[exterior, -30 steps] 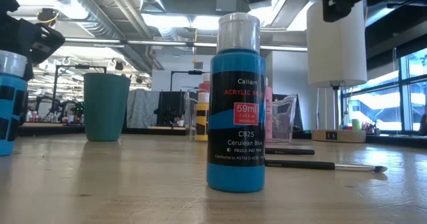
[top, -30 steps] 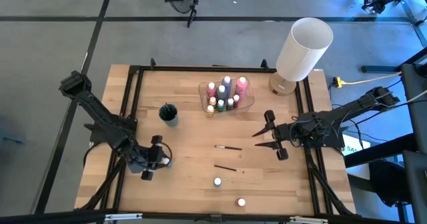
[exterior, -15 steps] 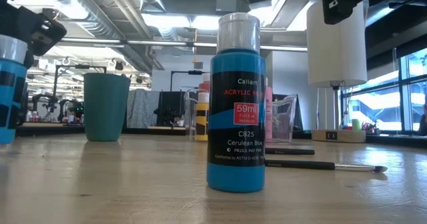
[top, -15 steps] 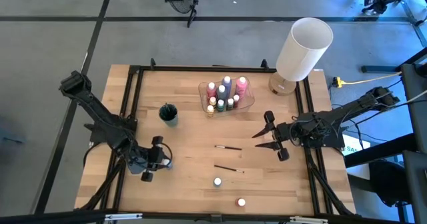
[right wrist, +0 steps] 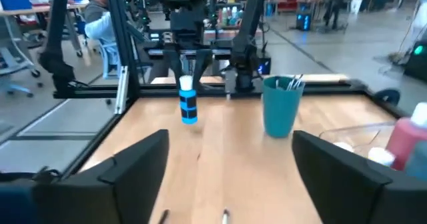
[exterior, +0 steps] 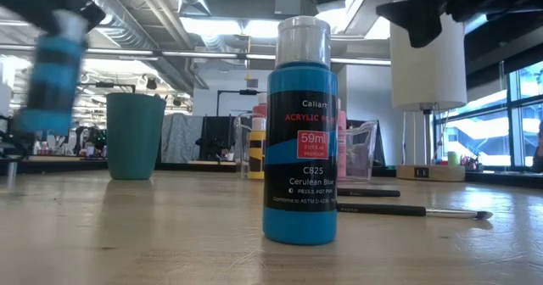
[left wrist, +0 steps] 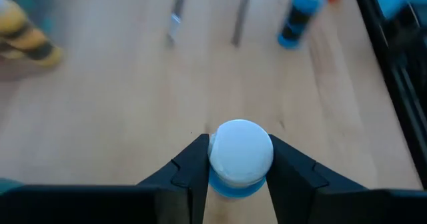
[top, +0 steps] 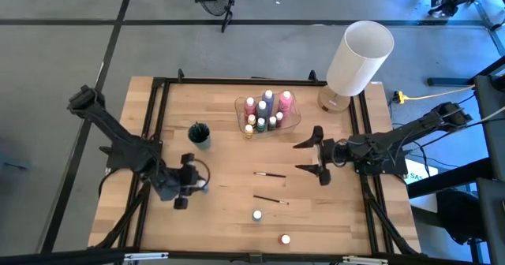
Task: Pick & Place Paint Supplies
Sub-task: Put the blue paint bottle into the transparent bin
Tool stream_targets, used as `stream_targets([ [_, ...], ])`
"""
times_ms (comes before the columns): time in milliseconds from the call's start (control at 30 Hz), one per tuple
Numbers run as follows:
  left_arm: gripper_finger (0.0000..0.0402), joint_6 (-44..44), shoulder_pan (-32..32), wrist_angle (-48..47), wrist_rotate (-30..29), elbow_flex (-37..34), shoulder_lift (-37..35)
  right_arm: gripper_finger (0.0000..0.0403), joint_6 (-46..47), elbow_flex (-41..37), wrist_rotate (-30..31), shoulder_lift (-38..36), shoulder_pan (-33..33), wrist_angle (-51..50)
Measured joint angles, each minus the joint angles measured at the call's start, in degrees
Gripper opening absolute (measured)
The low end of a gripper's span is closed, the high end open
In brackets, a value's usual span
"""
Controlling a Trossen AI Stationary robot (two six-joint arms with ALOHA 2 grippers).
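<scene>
My left gripper (top: 192, 184) is shut on a blue paint bottle with a white cap (left wrist: 240, 151), held above the table's left half. It also shows in the low view as a blurred blue paint bottle (exterior: 53, 73). My right gripper (top: 297, 156) hovers open and level at the right, pointing toward the table's left, with nothing between its fingers. Two paintbrushes (top: 270, 174) (top: 268, 199) lie flat at mid table. Two white-capped bottles (top: 257, 215) (top: 285, 239) stand near the front edge. More bottles stand in a clear container (top: 268, 111). My left gripper pinches the bottle at its top, the two fingers on opposite sides of the white cap (left wrist: 217, 154). The fingers slant downward from the table's left side. The blue body (right wrist: 189, 107) hangs below them, roughly upright and clear of the table.
A teal cup (top: 199, 133) holding brushes stands left of the clear container. A big white lamp (top: 359, 60) leans at the far right corner. A black frame rims the table (top: 158, 123). Bare wood lies between the two grippers.
My left gripper has risen and drifted slightly toward the table's right with the blue bottle, which has come up off the table. My right gripper has stayed in place, rolled a little, and opened wide.
</scene>
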Motion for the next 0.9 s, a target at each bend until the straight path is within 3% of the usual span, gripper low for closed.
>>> stream_targets([
  [167,0.0116,5.6,7.7,-0.1,-1.2,4.5,0.0,0.0343,-4.9,0.0,2.9,1.1,-0.3,1.1],
  [333,0.0116,21.1,15.2,3.7,-1.6,7.6,0.0,0.0343,-6.4,0.0,7.1,3.5,-0.3,5.0],
  [600,0.0116,33.8,26.9,12.7,14.5,8.3,-0.1,0.0343,-7.6,0.0,7.1,5.6,-0.3,8.7],
  [767,0.0116,36.8,30.8,14.8,18.6,8.2,-0.1,0.0343,-8.1,0.0,10.8,5.6,-0.4,8.7],
  [900,0.0116,37.3,33.1,14.7,21.6,8.2,-0.1,0.0343,-6.7,0.0,9.5,5.6,-1.4,8.5],
])
